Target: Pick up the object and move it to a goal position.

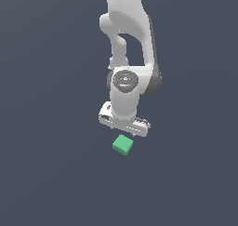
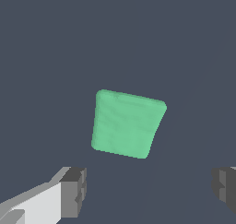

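Observation:
The green cube (image 1: 123, 145) lies on the dark grey floor just in front of and below the white arm's hand in the exterior view. My gripper (image 1: 123, 127) hangs right above it, fingers hidden behind the hand there. In the wrist view the cube (image 2: 127, 124) sits below the gripper (image 2: 150, 191), between and slightly ahead of the two grey fingertips (image 2: 73, 191), which stand wide apart and touch nothing. The cube is turned a little askew to the fingers. The gripper is open and empty.
A plain dark grey surface (image 1: 46, 174) stretches all around. The white arm (image 1: 130, 43) rises behind the cube. No goal marker shows.

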You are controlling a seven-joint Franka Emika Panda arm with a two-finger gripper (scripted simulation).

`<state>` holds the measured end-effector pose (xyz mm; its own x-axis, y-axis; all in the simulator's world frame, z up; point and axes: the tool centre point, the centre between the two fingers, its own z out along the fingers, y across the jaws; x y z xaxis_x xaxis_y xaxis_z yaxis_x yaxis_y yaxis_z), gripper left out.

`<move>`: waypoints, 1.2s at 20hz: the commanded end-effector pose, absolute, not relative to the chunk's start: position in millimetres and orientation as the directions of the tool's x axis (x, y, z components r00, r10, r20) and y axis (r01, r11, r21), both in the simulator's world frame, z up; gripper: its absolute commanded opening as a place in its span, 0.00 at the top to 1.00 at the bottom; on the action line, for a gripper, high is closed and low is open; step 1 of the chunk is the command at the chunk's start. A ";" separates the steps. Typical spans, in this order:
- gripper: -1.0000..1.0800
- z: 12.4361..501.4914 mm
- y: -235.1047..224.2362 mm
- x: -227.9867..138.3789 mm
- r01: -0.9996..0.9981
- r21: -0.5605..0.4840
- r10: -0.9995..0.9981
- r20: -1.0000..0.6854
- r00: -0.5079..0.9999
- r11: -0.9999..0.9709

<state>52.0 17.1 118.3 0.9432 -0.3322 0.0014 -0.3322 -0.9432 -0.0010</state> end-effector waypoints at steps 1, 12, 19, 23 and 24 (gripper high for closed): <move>0.04 110.5 18.2 58.9 -0.386 -0.001 -0.386 0.001 0.923 -0.923; 0.04 91.2 21.2 73.7 -0.502 0.000 -0.502 0.000 0.865 -0.865; 0.04 86.9 21.5 73.7 -0.504 0.000 -0.504 0.000 0.864 -0.864; 0.04 71.0 21.1 73.4 -0.505 0.000 -0.505 0.000 0.863 -0.863; 0.04 65.1 21.5 73.2 -0.505 0.000 -0.505 0.000 0.863 -0.863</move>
<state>73.9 21.3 73.5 0.8631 -0.5051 0.0010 -0.5051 -0.8631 -0.0007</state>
